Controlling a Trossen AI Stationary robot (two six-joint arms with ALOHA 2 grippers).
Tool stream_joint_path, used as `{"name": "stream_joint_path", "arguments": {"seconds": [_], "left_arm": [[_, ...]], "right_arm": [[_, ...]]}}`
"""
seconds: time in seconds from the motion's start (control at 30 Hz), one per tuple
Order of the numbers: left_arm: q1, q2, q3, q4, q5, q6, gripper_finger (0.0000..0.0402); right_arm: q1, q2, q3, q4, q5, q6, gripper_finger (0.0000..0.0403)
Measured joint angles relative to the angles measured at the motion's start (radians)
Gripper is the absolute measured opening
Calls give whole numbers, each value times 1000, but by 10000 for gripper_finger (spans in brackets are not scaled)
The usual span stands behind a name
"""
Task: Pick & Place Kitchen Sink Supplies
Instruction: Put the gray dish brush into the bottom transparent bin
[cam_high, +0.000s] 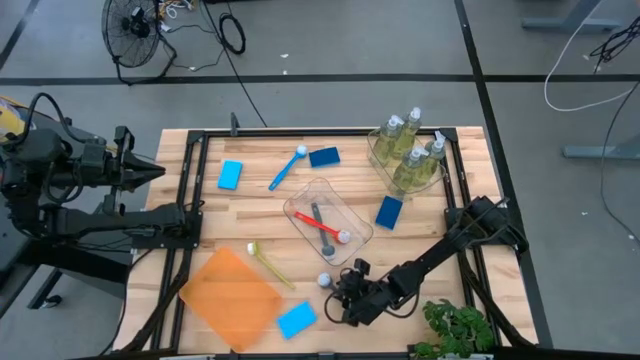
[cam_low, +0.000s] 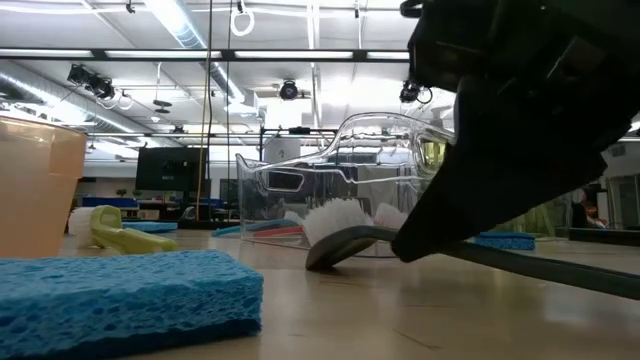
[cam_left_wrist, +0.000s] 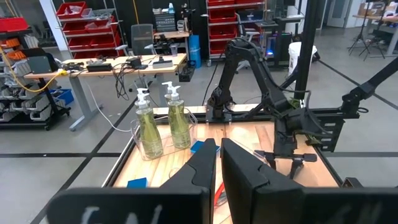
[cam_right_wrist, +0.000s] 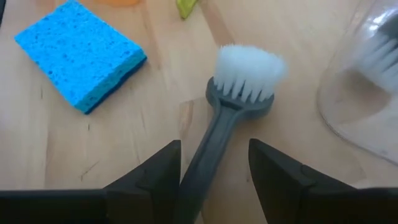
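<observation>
Two fingers of the right gripper (cam_right_wrist: 214, 180) stand apart around the grey brush (cam_right_wrist: 239, 93) handle, low at the near table edge beside a blue sponge (cam_right_wrist: 79, 53), likely to lift it toward the clear tub (cam_high: 327, 220). The left gripper (cam_left_wrist: 219, 165), fingers together, waits at the far left.

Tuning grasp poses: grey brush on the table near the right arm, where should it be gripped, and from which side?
Grip the grey brush on its thin handle, just behind the bristle head, coming down from above with a finger on each side. It lies flat on the table, and the handle is narrow and straight while the head is wider. The right gripper already straddles the handle, open.
</observation>
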Motion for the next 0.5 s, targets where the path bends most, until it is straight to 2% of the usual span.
{"name": "stream_joint_path", "arguments": {"seconds": [0.27, 0.5], "left_arm": [[0, 0, 0, 0, 0, 0, 28], [0, 0, 0, 0, 0, 0, 28]], "right_arm": [[0, 1, 0, 3, -13, 3, 180], [0, 1, 0, 3, -63, 18, 104]]}}
